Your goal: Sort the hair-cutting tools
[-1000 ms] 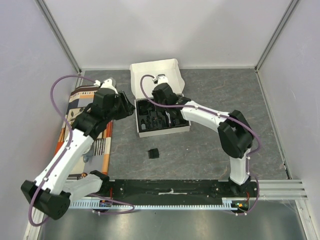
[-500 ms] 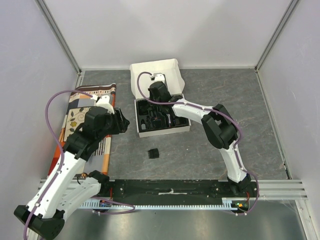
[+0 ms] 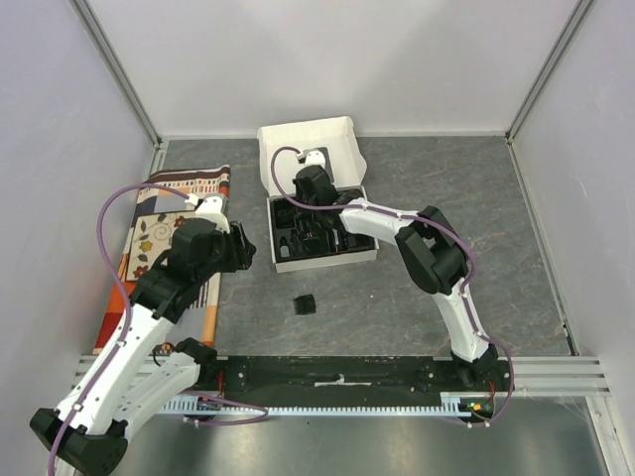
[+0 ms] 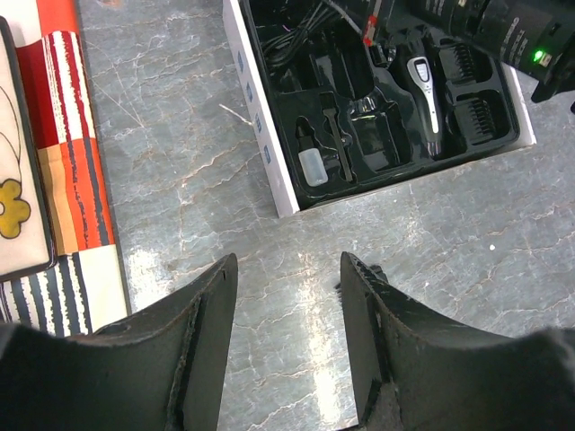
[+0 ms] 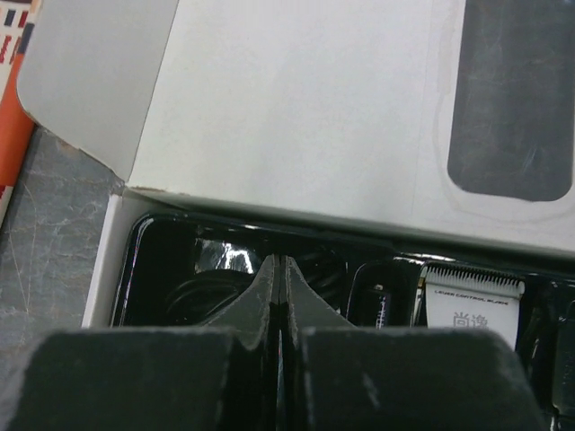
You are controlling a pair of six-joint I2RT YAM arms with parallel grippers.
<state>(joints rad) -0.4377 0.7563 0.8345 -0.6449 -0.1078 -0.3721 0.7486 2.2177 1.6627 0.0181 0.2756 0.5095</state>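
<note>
The left claw (image 4: 287, 266) hangs with its jaws spread wide and nothing between them, over the grey table (image 4: 225, 180). Close beside its right finger lies the loose small black comb guard (image 3: 306, 303). Ahead of its tips sits the white box (image 4: 269, 166), whose black tray holds a pale little bottle (image 4: 313, 167), the clipper (image 4: 428, 90), a spare comb guard (image 4: 473, 113) and, farthest off, the coiled cable (image 4: 301, 36). A patterned cloth (image 4: 63, 180) lies to its left. The right claw (image 5: 278, 266) has its fingers pressed together with nothing seen between them, tips over the tray's pocket with the cable; the clipper's blade head (image 5: 472, 301) is to its right, the box lid (image 5: 296, 108) just beyond
</note>
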